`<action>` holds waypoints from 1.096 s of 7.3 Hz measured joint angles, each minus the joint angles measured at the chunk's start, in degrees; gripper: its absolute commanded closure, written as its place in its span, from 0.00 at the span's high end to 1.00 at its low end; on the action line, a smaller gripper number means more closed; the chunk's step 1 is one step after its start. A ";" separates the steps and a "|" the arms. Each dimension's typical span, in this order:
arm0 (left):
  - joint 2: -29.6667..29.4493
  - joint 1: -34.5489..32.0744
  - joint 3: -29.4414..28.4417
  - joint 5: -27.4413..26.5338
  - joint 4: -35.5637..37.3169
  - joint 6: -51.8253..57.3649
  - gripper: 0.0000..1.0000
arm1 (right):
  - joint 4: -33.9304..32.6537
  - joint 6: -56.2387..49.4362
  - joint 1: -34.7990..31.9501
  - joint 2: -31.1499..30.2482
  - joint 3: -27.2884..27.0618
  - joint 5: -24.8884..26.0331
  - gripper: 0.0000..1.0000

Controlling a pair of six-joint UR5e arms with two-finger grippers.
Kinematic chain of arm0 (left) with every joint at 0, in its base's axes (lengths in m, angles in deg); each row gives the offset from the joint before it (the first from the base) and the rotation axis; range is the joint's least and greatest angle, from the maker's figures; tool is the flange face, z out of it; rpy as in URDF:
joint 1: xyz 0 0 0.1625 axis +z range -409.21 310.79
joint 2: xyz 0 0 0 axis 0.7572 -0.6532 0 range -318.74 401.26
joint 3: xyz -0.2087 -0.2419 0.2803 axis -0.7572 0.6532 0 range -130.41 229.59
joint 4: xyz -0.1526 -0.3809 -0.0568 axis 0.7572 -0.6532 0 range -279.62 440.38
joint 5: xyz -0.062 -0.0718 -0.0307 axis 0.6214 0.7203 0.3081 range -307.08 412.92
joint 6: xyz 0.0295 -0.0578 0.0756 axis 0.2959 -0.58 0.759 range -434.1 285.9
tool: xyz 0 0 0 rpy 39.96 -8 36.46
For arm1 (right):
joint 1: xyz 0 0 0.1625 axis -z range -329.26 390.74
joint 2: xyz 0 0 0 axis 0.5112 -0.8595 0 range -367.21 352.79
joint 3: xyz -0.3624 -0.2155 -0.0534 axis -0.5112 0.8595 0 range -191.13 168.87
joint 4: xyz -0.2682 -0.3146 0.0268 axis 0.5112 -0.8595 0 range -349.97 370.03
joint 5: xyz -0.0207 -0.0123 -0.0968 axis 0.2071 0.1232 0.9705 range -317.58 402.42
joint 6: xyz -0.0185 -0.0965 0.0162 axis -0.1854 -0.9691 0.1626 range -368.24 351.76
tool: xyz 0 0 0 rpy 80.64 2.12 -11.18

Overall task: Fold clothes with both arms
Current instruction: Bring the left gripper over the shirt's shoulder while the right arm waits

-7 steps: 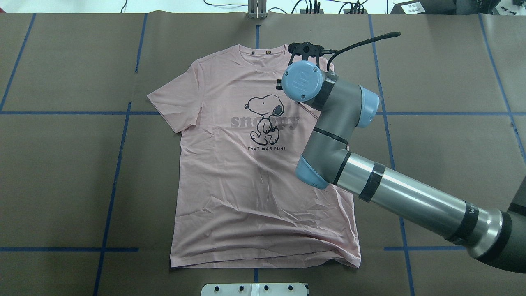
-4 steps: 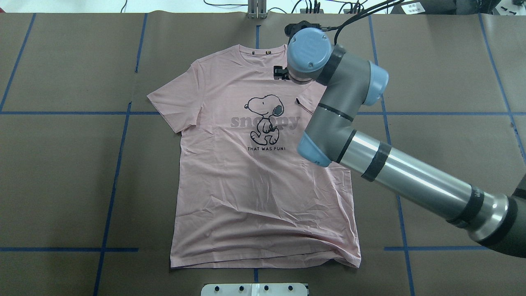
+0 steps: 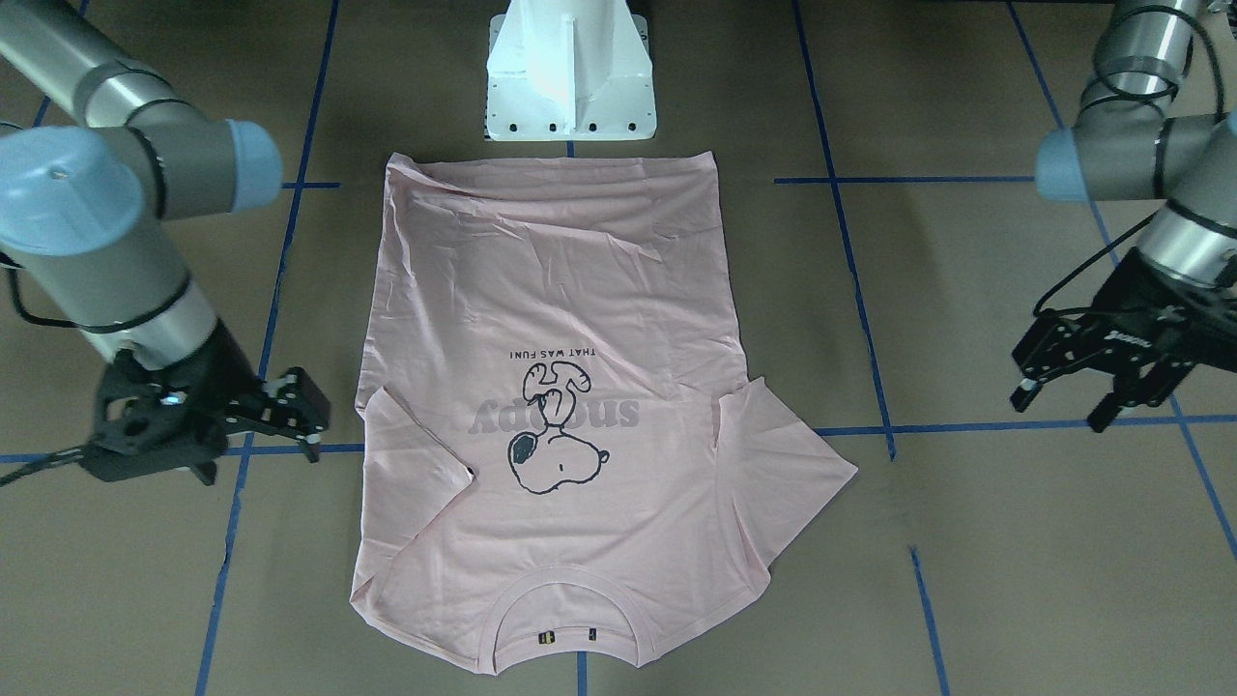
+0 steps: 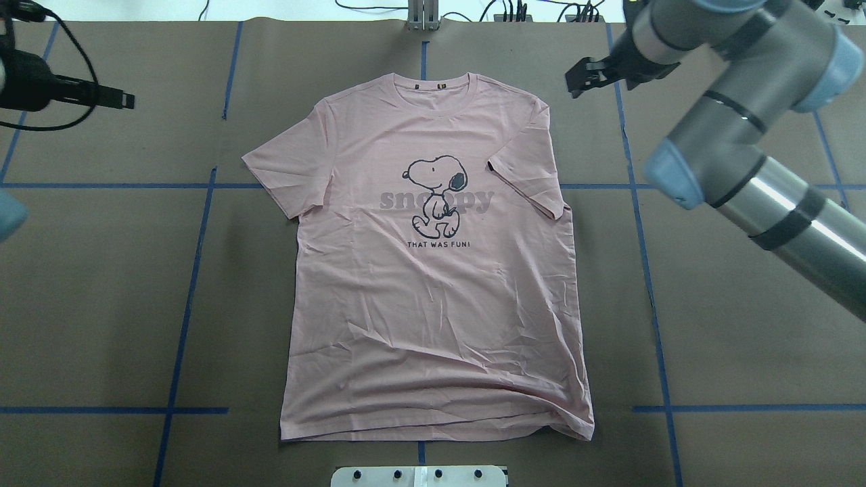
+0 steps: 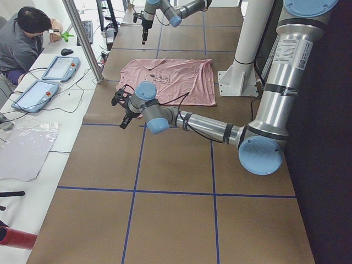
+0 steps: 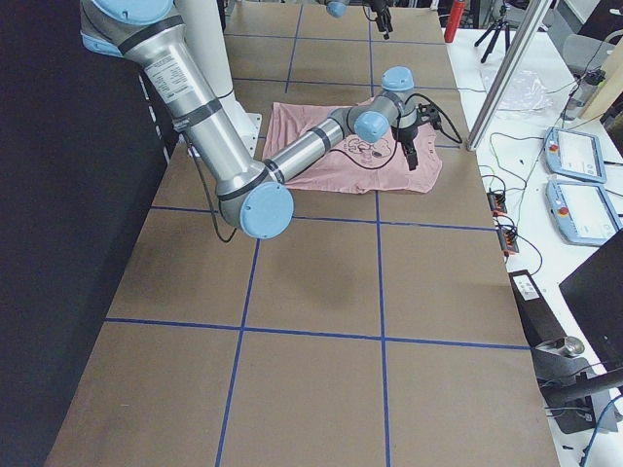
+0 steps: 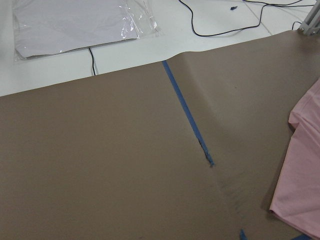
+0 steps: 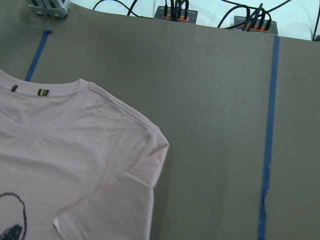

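Currently the pink T-shirt (image 4: 433, 304) lies flat and print-up in the middle of the brown-covered table (image 4: 101, 304). Its neck (image 4: 433, 84) points to the far edge and its hem (image 4: 433, 429) to the near edge, close to the white base (image 3: 570, 87). The dog print (image 4: 436, 193) and its lettering sit on the chest, with light creases across the lower half. The sleeve (image 4: 528, 182) on the robot's right is folded in over the front of the shirt. The other sleeve (image 4: 284, 169) is spread out flat on the table.

The right gripper (image 3: 304, 411) hangs above bare table just beyond the shirt's right shoulder, toward the far right corner. Its fingers look apart and hold nothing. Its wrist camera looks down on that shoulder, the neck band and the folded sleeve.

The left gripper (image 3: 1060, 406) hangs well apart from the shirt, toward the far left corner, with its fingers spread and empty. Its wrist camera catches only a strip of pink cloth at the picture's right edge, beside a blue tape line (image 7: 187, 112).

Neither gripper touches the shirt.
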 measured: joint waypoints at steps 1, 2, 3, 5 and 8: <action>-2.90 4.79 -2.39 -5.00 0.10 -6.32 0.64 | 0.24 -3.85 -2.27 -3.20 -1.73 -2.38 1.00; -5.54 8.91 -5.33 -9.73 0.09 -11.48 0.64 | 0.33 -5.33 -3.14 -4.48 -2.37 -3.15 1.00; -7.62 11.70 -8.39 -13.43 -0.05 -14.78 0.62 | 0.36 -5.76 -3.41 -4.90 -2.57 -3.35 1.00; -10.17 14.05 -13.33 -17.79 -0.58 -17.06 0.54 | 0.38 -5.80 -3.50 -5.13 -2.59 -3.34 1.00; -10.93 16.07 -14.74 -19.18 -0.75 -18.18 0.49 | 0.38 -5.76 -3.53 -5.26 -2.60 -3.25 1.00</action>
